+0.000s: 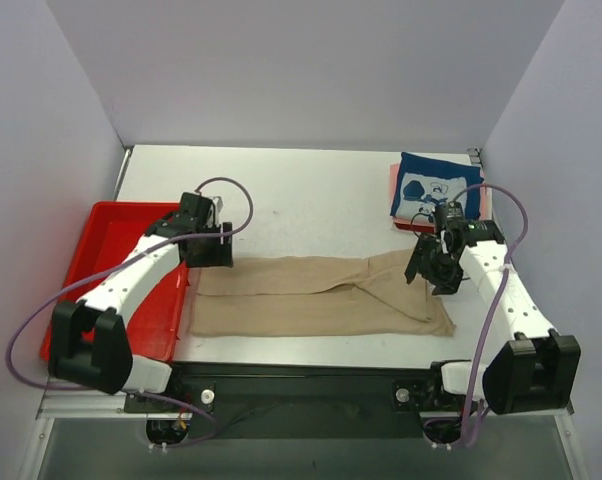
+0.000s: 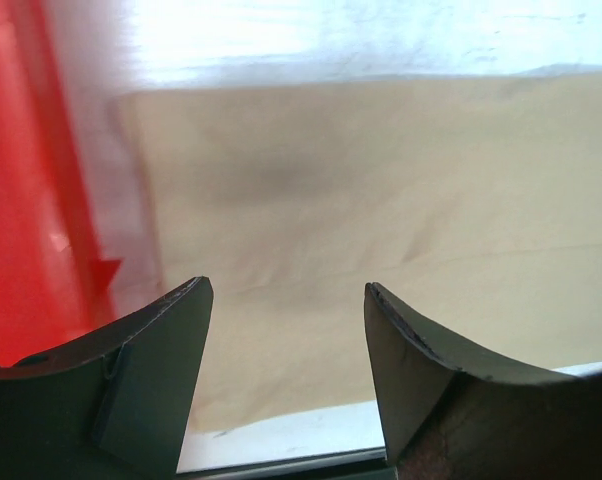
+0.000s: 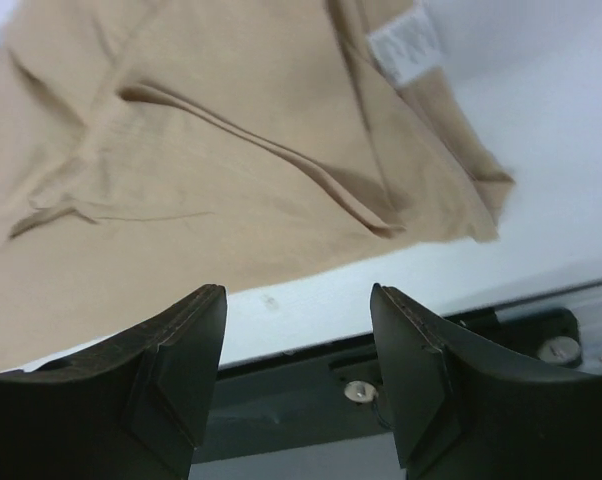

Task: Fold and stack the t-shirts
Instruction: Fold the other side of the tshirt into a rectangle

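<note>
Finds the plain tan cloth t-shirt [image 1: 311, 295] lying flat in a long folded band across the near part of the white tabletop [image 1: 311, 190], its left edge just beside the red plastic tray [image 1: 91, 240], its right end spreading into looser folds with a white neck label [image 3: 406, 45] showing. Puts the left gripper [image 2: 286, 290] over that left edge, jaws wide apart and gripping nothing, with only tan cloth and a strip of tray below the black fingers [image 2: 131, 380]. Puts the right gripper [image 3: 299, 292] above the right end near the table's front edge, jaws likewise parted and empty. Places a folded navy t-shirt with white cartoon print [image 1: 431, 187] at the far right corner, resting on a pink cloth [image 1: 393, 180] whose edge peeps out at its left, well apart from the tan one.
</note>
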Motion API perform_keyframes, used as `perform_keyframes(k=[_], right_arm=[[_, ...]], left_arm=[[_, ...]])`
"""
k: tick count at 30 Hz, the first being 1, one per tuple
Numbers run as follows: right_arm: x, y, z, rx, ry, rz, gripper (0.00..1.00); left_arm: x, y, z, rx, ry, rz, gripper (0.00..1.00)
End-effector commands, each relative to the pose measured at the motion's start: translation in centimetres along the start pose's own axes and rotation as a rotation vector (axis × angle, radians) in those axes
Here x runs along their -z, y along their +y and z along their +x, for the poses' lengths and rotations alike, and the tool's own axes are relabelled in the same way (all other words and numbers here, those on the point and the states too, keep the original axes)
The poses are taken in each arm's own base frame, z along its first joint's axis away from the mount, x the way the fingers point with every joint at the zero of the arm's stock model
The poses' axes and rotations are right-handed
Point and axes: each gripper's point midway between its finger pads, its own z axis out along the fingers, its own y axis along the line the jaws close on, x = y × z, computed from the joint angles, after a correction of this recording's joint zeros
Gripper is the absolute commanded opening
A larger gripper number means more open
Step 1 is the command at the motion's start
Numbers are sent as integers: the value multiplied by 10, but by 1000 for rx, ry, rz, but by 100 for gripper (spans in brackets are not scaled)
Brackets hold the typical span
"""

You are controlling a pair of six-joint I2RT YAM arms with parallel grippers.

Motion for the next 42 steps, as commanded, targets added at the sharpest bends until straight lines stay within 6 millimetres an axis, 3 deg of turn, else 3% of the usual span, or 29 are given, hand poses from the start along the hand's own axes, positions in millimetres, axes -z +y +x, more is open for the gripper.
perform_keyframes(k=[1,8,12,16,32,35,38,42], right_arm=[[-14,38,-26,29,-44,-129,59],[-49,86,-53,65,-35,-259,57],[-67,101,-62,105,-40,-267,57],[-81,104,-58,121,-2,-248,53],[-81,89,-24,180,71,-185,28],[-80,89,-22,194,84,-186,20],[-77,88,-17,220,104,-176,0],[-66,82,-4,250,127,-170,0]], left_arm=[[-14,-40,-38,37,-73,110,73],[-61,-49,-53,112,-6,76,73],[-67,-55,-54,131,27,88,73],[-67,-58,-49,149,33,108,73],[-64,-41,-32,155,60,53,75],[-68,-34,-24,163,79,38,76],[-70,-30,-20,164,88,29,76],[-71,-23,-16,163,93,9,76]])
